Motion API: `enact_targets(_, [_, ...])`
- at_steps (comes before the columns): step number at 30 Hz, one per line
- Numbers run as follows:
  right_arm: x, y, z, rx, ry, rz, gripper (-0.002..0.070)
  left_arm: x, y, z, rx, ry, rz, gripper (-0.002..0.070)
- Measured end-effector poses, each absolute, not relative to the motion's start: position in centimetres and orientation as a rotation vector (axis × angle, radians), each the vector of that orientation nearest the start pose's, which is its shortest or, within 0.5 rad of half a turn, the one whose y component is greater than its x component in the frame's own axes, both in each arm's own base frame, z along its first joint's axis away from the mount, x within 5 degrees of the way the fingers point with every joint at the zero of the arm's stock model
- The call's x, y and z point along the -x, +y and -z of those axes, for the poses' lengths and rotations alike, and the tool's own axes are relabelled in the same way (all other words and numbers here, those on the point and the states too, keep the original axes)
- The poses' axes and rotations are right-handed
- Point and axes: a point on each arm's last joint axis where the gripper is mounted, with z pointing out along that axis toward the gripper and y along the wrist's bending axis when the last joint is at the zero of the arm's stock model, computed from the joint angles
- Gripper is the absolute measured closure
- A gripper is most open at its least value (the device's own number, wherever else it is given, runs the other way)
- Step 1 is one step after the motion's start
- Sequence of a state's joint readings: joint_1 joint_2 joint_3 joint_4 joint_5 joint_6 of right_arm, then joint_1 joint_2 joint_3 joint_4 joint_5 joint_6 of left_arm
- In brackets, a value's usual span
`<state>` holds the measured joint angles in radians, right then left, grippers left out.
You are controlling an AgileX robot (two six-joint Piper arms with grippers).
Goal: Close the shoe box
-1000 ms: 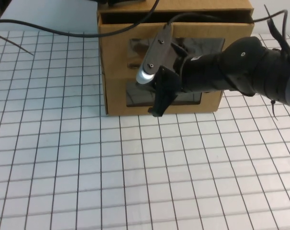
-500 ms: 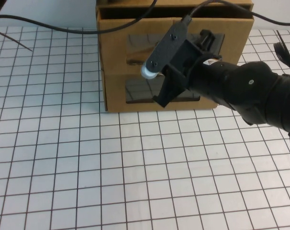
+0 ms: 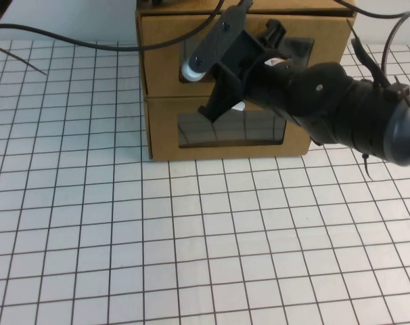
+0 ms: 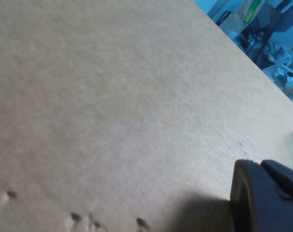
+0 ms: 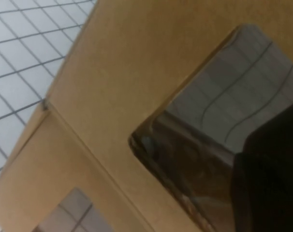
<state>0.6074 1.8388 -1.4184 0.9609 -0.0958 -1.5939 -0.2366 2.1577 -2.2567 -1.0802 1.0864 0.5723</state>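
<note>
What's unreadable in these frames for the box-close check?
- Shoe box knob: high view, hidden behind the right arm.
- Right gripper finger state: high view, own body blocks it; right wrist view shows only window.
- Left gripper: left wrist view, cut off by the edge, cardboard fills the rest.

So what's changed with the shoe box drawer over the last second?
The shoe box drawer slid back until nearly flush with the lower box. The right gripper rose and pushed in against its window. The lower box stayed put; the left gripper rests against cardboard.
</note>
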Motion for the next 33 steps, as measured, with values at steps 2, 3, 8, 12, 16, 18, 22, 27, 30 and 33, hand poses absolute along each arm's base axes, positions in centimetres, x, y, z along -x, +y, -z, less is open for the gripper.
enact_targets(2, [-37.5, 24.7, -29.9, 1.028, 1.539, 0.084, 0.0689, -44.9, -18.2, -37.5, -0.643, 1.994, 1.169, 0.0680])
enact_targets(3, [-37.7, 24.6, -30.0, 1.029, 1.539, 0.080, 0.0689, -44.9, -18.2, -37.5, -0.645, 1.995, 1.170, 0.0680])
enact_targets(8, [-38.4, 23.7, -29.9, 1.021, 1.572, 0.048, 0.0689, -44.9, -18.2, -37.5, -0.648, 1.997, 1.172, 0.0680])
enact_targets(12, [-38.7, 23.0, -29.8, 1.020, 1.593, 0.024, 0.0689, -44.9, -18.1, -37.5, -0.658, 1.995, 1.169, 0.0680])
enact_targets(16, [-37.3, 23.1, -31.4, 1.093, 1.568, -0.075, 0.0689, -44.5, -18.1, -38.0, -0.714, 1.979, 1.162, 0.0680])
enact_targets(18, [-35.7, 23.2, -33.0, 1.169, 1.534, -0.168, 0.0689, -44.0, -18.0, -38.8, -0.747, 1.965, 1.144, 0.0680])
enact_targets(22, [-31.9, 22.7, -36.8, 1.249, 1.492, -0.351, 0.0689, -41.4, -17.3, -42.7, -0.812, 1.901, 1.073, 0.0680])
enact_targets(27, [-28.2, 19.2, -42.1, 1.083, 1.572, -0.366, 0.0689, -35.9, -14.9, -49.1, -0.862, 1.871, 0.799, 0.0680])
enact_targets(30, [-26.6, 15.7, -44.5, 0.906, 1.681, -0.372, 0.0689, -31.9, -12.9, -52.5, -0.846, 1.867, 0.619, 0.0680])
enact_targets(33, [-24.8, 12.2, -46.4, 0.770, 1.723, -0.325, 0.0689, -28.3, -11.4, -54.6, -0.814, 1.852, 0.513, 0.0680])
